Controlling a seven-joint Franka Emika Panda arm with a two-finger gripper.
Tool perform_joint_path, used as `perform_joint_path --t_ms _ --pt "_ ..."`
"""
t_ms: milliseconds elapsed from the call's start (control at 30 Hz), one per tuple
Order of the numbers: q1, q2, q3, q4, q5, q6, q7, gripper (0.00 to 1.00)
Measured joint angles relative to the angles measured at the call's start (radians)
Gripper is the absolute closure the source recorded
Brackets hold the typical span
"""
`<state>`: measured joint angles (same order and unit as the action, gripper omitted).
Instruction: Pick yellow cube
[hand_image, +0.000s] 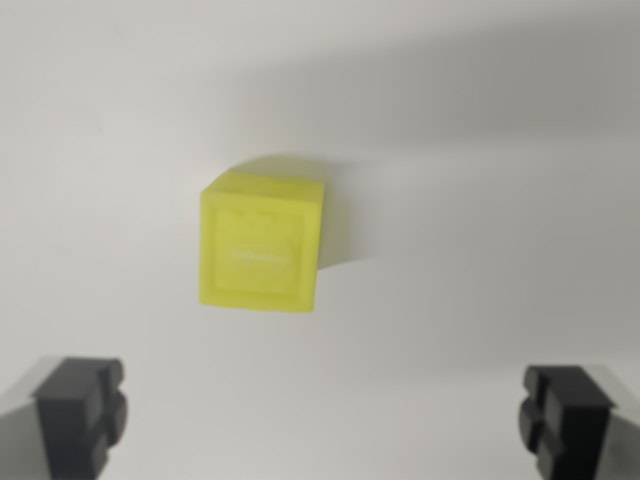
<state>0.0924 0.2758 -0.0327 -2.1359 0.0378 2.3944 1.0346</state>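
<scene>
Nearest the camera: gripper, two dark fingertips at the bottom corners of the wrist view, one at each side. They stand wide apart, nothing between them. White surface shows through the gap.

Beyond them: yellow cube, resting on the surface, sitting above the fingertip line in frame and somewhat toward the wrist view's left of the midpoint between the fingers. Not touched by either finger. Translucent, slightly blurred; an embossed mark on its top face, unreadable. Faces look a little rotated against the finger axis.

Judgement on the step in hand (approach and alignment before grasp): shift so the cube lies midway between the fingers, turn the wrist so the pads meet two opposite flat faces rather than edges, then descend straight. Closing off-centre would likely push the cube sideways or twist it.

Farthest: bare surface, soft shadow across the top.

Count: cube, one. Fingers, two. No other objects seen.
</scene>
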Motion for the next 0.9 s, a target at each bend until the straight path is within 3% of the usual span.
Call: perform_joint_path --t_ms 900 --pt "0.029 0.082 0.000 -0.020 0.000 0.109 0.063 0.00"
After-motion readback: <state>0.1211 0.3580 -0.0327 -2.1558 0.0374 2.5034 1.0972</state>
